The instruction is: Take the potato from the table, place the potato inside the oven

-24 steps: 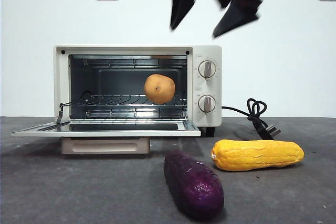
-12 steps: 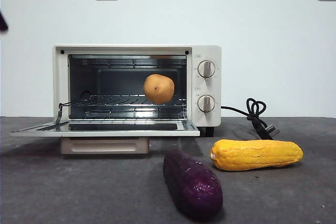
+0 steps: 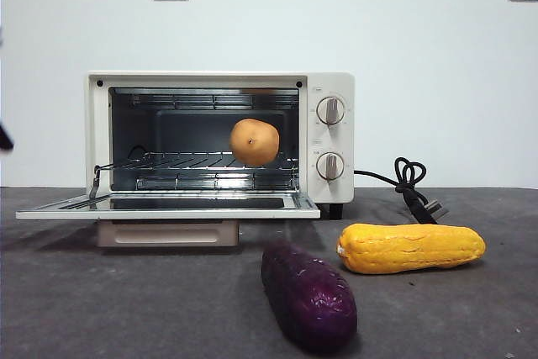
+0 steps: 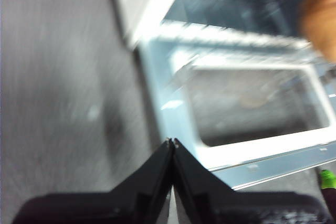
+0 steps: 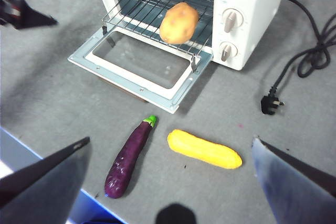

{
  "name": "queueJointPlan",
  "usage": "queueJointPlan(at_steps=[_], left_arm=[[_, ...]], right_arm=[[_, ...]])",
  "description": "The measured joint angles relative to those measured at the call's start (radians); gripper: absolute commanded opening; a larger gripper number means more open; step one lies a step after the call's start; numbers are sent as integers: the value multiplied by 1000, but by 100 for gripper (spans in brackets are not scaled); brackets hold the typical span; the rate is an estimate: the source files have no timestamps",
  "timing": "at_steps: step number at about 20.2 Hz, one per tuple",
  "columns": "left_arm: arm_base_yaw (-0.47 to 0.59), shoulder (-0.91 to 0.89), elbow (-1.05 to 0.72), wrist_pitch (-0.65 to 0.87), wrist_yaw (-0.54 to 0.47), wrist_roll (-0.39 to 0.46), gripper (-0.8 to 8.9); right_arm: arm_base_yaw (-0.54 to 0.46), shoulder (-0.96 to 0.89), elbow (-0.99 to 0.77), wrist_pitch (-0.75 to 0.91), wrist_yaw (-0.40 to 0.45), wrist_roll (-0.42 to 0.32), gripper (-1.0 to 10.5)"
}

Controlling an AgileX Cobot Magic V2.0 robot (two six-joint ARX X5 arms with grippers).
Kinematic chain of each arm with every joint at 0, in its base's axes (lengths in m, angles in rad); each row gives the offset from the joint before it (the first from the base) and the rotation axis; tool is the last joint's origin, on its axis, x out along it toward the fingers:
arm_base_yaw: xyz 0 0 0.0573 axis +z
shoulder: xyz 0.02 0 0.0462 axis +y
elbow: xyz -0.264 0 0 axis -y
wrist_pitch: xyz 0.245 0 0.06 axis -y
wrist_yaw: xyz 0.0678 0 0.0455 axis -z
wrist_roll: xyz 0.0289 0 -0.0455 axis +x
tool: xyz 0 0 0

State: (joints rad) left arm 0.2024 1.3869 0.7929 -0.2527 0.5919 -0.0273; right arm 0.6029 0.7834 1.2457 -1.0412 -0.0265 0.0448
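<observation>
With the potato [image 3: 255, 142] on the oven [image 3: 220, 137] rack, right tool [image 5: 168, 177] spread high, left tool [image 4: 171, 142] pressed together should swing the door [image 3: 168, 205] up squarely.

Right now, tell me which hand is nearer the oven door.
Left. The left hand hovers shut just beside the open oven door; the right hand sits high, open, well back.

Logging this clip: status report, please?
Left gripper shut, near oven door. Right gripper open, empty, high. Potato on oven rack. Nothing in the way.
</observation>
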Motion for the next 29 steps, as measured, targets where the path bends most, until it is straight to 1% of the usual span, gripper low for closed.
queueJointPlan(at_steps=[2,8,10,12,17,21,22,24,26,29], left_arm=[[3,83,0,33,30,0,-8],[-9,251,0,83,36,-1,-9],[-9,271,0,97,48,-1,-9],[-13,290,0,108,103,-1,-9],[-56,335,0,109,123,0,-9],[-56,337,0,125,159,-5,-8],[-53,338,0,131,175,-12,-8],[-38,339,0,177,239,-47,-8],[-22,339,0,248,320,-108,-8],[-8,339,0,362,410,-203,-8]], right_arm=[[0,-30,0,-7,0,10,504],[0,-64,0,-8,0,42,504],[0,-64,0,-8,0,48,504],[0,-63,0,-8,0,50,504],[0,-63,0,-8,0,57,504],[0,-63,0,-7,0,61,504],[0,-63,0,-7,0,61,504],[0,-63,0,-7,0,61,504],[0,-63,0,-7,0,62,504],[0,-63,0,-7,0,64,504]])
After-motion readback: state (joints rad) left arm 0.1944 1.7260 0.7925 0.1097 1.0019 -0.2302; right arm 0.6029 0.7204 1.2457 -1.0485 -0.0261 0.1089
